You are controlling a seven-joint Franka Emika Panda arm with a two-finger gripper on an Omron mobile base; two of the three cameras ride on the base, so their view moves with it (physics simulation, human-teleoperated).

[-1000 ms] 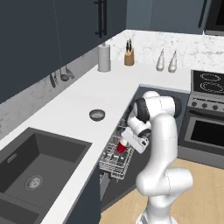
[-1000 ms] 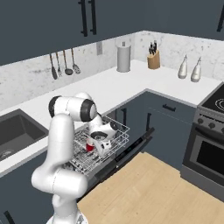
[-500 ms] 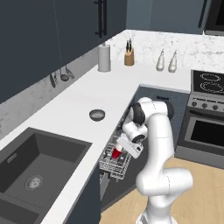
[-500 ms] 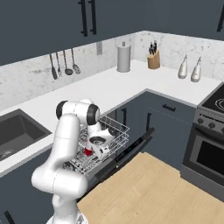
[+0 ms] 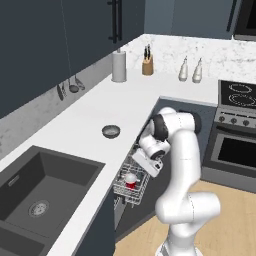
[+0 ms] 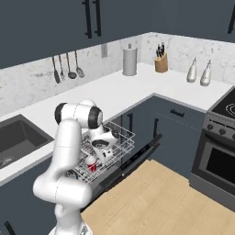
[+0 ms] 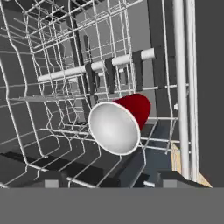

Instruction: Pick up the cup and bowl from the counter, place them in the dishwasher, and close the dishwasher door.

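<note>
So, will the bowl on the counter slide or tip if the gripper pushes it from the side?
The bowl looks shallow, wide and metallic, so it would probably slide on the smooth counter rather than tip. It seems stiff and fairly light. Its round, glossy rim may slip between the fingers, so a grip across the rim from above is likely safer.

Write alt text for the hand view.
A red cup with a pale interior lies tilted in the dishwasher's white wire rack, its mouth facing the camera. The gripper's dark fingertips sit apart just below it, not touching.
</note>
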